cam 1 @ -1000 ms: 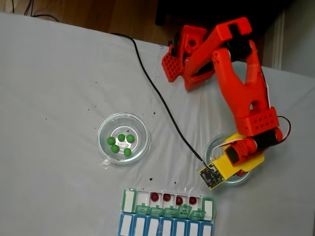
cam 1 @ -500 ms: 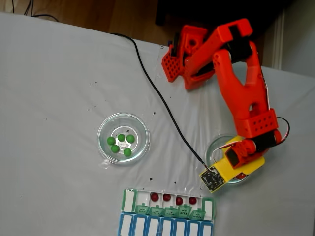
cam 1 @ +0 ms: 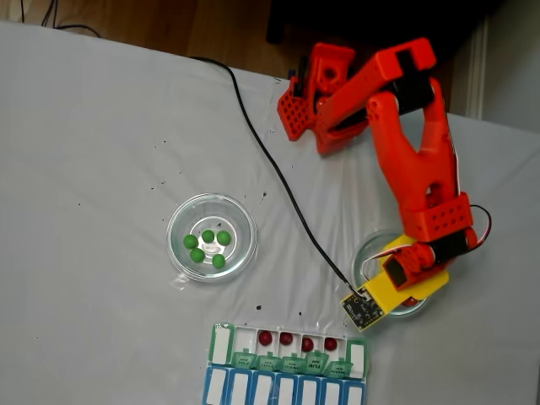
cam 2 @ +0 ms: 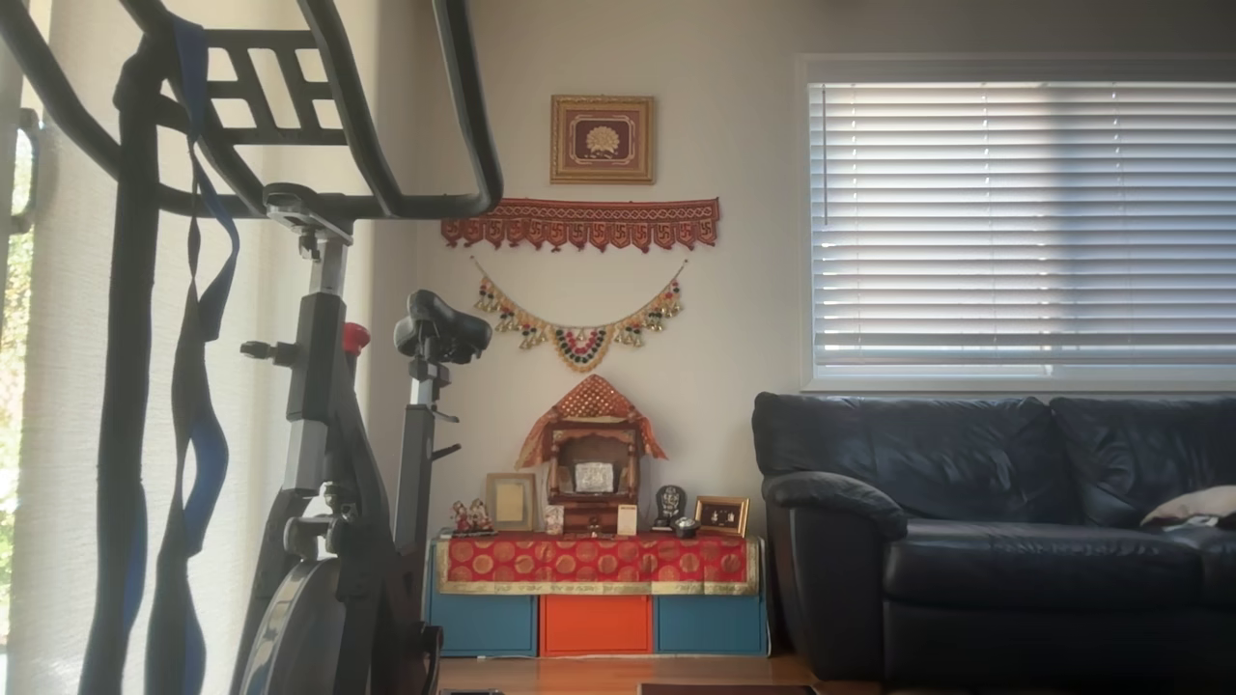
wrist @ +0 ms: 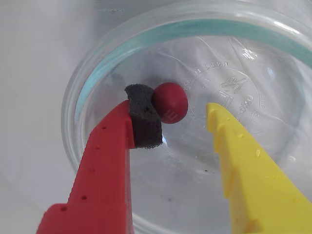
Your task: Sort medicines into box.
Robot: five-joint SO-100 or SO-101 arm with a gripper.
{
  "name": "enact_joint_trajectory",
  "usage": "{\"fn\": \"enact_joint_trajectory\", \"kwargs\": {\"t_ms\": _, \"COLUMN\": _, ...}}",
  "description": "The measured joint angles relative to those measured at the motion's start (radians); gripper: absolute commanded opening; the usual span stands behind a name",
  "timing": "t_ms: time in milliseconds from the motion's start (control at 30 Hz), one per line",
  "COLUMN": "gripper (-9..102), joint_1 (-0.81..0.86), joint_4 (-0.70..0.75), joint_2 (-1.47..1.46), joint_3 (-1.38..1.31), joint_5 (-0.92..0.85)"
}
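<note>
A dark red medicine ball (wrist: 170, 102) is lying on the floor of a round clear glass dish (wrist: 92, 83), seen close in the wrist view. The gripper (wrist: 176, 110) is reaching down into this dish with its jaws spread apart; the black foam pad (wrist: 145, 122) on the red finger (wrist: 100, 170) is touching the ball's left side, while the yellow finger (wrist: 243, 165) is standing clear of it to the right.

In the fixed view, four more red balls (cam 1: 297, 341) are sitting in neighbouring compartments of the white box (cam 1: 288, 349) with green lids, at the bottom edge. A blue-and-white organiser (cam 1: 283, 390) is lying just below it. Five green balls (cam 1: 207, 248) are resting in a second glass dish (cam 1: 211, 237), well to the left. The orange arm (cam 1: 418, 160) is bending over the right-hand dish (cam 1: 365, 253), and a black cable (cam 1: 270, 164) is running across the white cloth (cam 1: 93, 152).
</note>
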Motion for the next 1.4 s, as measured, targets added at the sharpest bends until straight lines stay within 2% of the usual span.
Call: {"fn": "enact_joint_trajectory", "kwargs": {"t_ms": 1400, "gripper": 12, "joint_1": -0.035, "joint_4": -0.025, "joint_2": -0.046, "joint_3": 0.017, "joint_5": -0.012}}
